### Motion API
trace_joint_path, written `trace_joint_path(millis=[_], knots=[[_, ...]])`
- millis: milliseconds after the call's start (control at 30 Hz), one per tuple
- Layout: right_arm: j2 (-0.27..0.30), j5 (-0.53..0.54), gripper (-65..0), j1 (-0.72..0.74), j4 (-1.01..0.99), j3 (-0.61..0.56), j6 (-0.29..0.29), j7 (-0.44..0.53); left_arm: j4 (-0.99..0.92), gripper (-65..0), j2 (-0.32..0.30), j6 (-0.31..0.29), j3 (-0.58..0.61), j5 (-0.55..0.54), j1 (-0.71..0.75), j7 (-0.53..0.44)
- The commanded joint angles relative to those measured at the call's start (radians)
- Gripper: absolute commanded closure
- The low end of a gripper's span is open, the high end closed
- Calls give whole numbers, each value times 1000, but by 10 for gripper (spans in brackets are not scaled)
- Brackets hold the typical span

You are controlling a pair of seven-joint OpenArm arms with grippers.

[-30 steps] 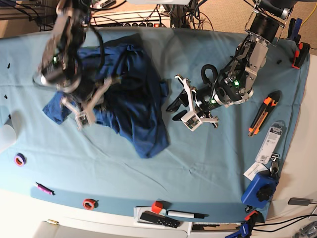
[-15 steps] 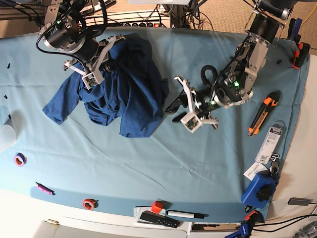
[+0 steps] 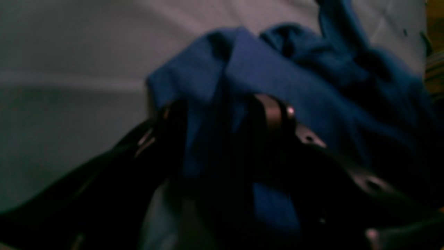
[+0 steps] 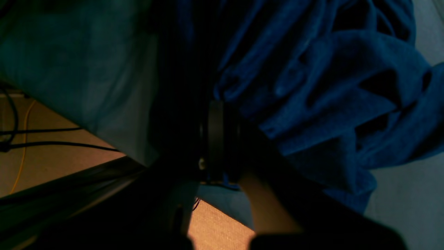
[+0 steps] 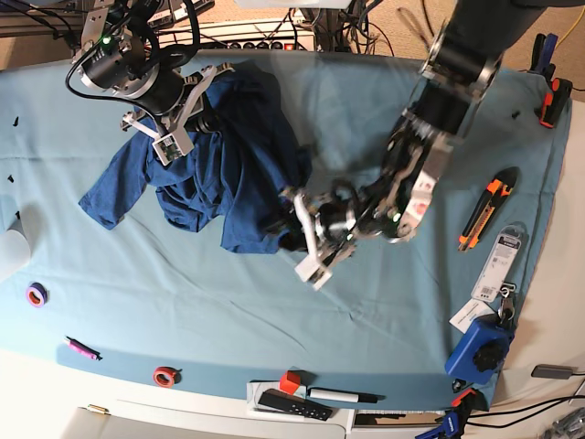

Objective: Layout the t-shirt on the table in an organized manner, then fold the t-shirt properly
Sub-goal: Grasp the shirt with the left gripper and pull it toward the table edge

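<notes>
The dark navy t-shirt (image 5: 247, 174) lies crumpled on the back left of the teal-covered table (image 5: 384, 101), one sleeve spread out toward the left. My right gripper (image 5: 171, 137) is shut on a bunch of its fabric near the table's back edge. In the right wrist view the t-shirt (image 4: 329, 104) gathers at the closed right gripper (image 4: 218, 107). My left gripper (image 5: 302, 238) is at the shirt's lower right hem, its jaws apart. In the left wrist view the blue t-shirt (image 3: 277, 76) lies between and beyond the spread fingers of the left gripper (image 3: 222, 111).
An orange box cutter (image 5: 484, 212), a packet (image 5: 498, 261) and a blue tool (image 5: 478, 352) lie along the right side. A purple tape roll (image 5: 36, 294), pink marker (image 5: 80, 347), red tape roll (image 5: 164, 375), red cube (image 5: 290, 381) and remote (image 5: 291, 404) sit near the front edge.
My left arm has swung left to the shirt's lower hem with its jaws opening wider. My right gripper carried the shirt up toward the back edge and now holds it there.
</notes>
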Motion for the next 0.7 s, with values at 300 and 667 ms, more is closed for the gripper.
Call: trace_joint_path(millis=[300, 667], knots=[[6, 13, 0, 2, 18, 2, 2, 21, -193, -301, 91, -47, -5, -98, -164, 53], [6, 13, 0, 3, 18, 2, 3, 22, -222, -301, 105, -45, -5, -187, -186, 111]])
